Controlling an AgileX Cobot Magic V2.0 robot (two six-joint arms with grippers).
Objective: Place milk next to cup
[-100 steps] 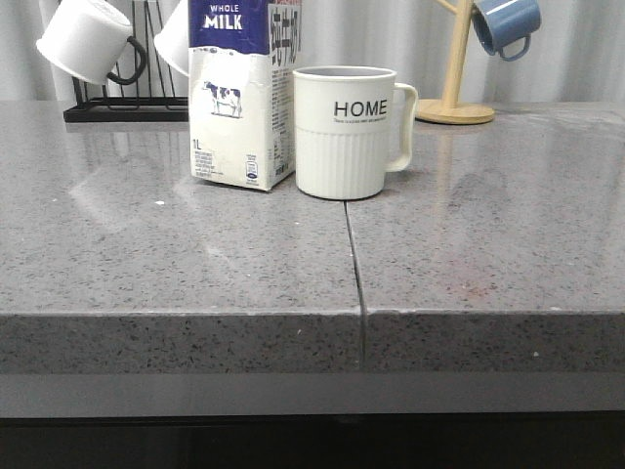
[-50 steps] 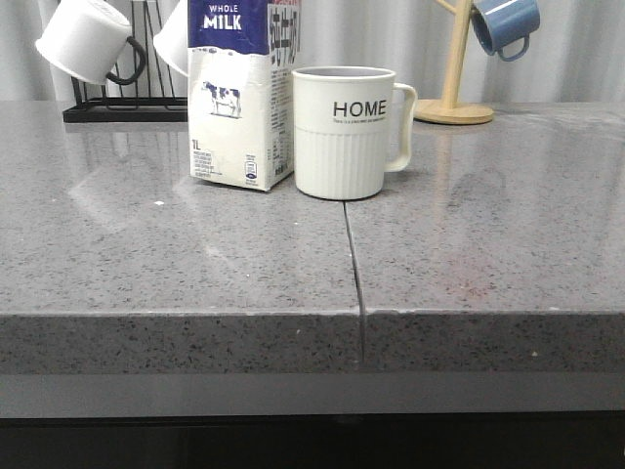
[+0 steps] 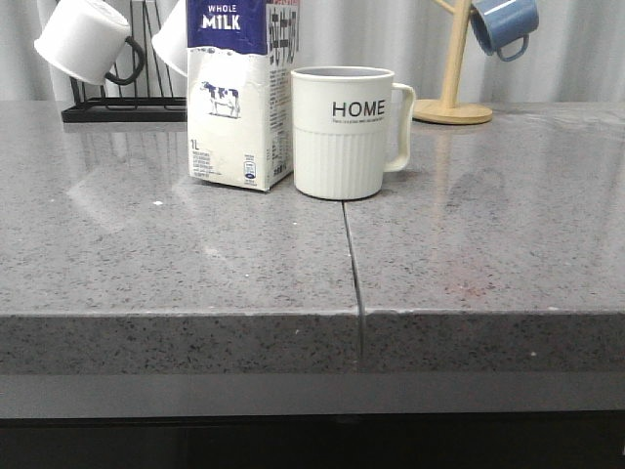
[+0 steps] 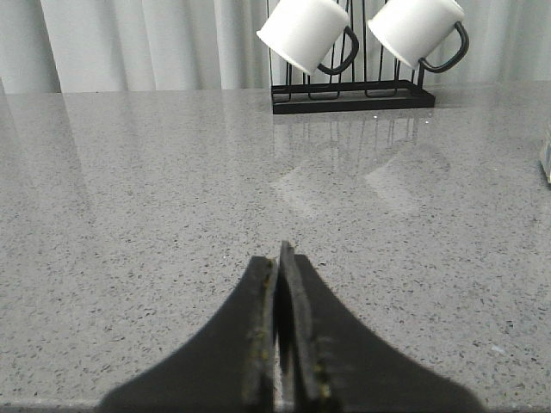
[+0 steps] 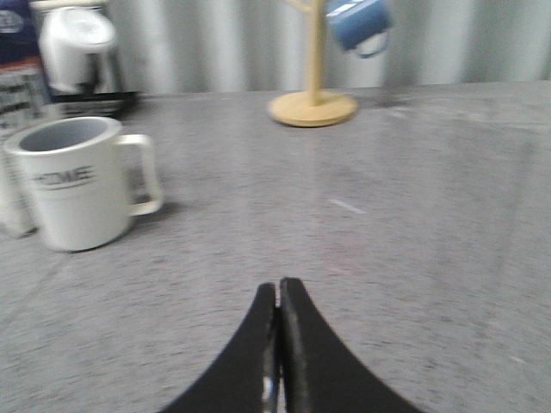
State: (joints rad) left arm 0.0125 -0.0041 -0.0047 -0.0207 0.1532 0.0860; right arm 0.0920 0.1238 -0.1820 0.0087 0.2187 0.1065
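The milk carton, white with a dark blue top and a cow picture, stands upright on the grey counter. Its right side touches or nearly touches the cream ribbed "HOME" cup, whose handle points right. In the right wrist view the cup stands far off to one side, with an edge of the carton behind it. My right gripper is shut and empty over bare counter. My left gripper is shut and empty, away from both things. Neither gripper shows in the front view.
A black rack with smooth white mugs stands at the back left; it also shows in the left wrist view. A wooden mug tree with a blue mug stands at the back right. A seam runs down the counter.
The scene has shifted very slightly left in the front view. The milk and the cup have not moved relative to each other.
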